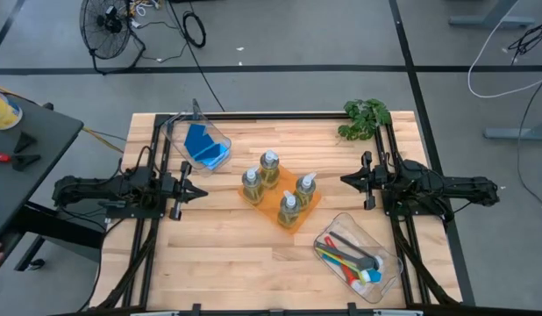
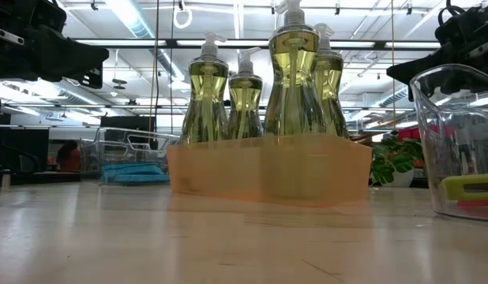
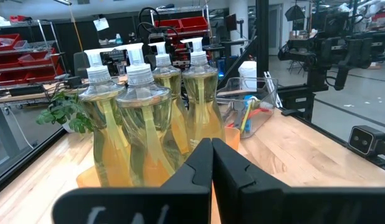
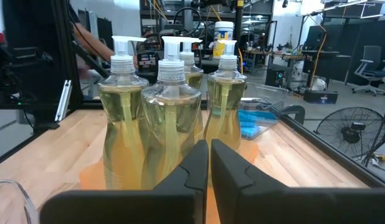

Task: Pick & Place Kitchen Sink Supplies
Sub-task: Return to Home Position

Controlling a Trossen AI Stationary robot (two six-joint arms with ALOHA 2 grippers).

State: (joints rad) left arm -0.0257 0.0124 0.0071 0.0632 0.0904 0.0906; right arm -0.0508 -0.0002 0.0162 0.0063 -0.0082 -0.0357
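Note:
Several clear pump bottles of yellowish soap [image 1: 269,168] stand upright in a shallow orange tray [image 1: 278,190] at the table's middle. Blue sponges [image 1: 203,147] lie in a clear bin [image 1: 222,138] at the far left. Slim brushes [image 1: 348,254] in red, yellow-green, grey and blue lie in a second clear bin [image 1: 390,263] at the near right. My left gripper [image 1: 201,190] is shut and points level at the bottles from the left, well short of them. My right gripper [image 1: 345,179] is shut and points level at them from the right. Neither holds anything.
A green leafy plant [image 1: 366,118] sits at the table's far right corner, behind my right arm. Bare wood lies along the near edge [image 1: 236,263] and between each gripper and the tray. A black side table [image 1: 25,167] stands off the left edge.

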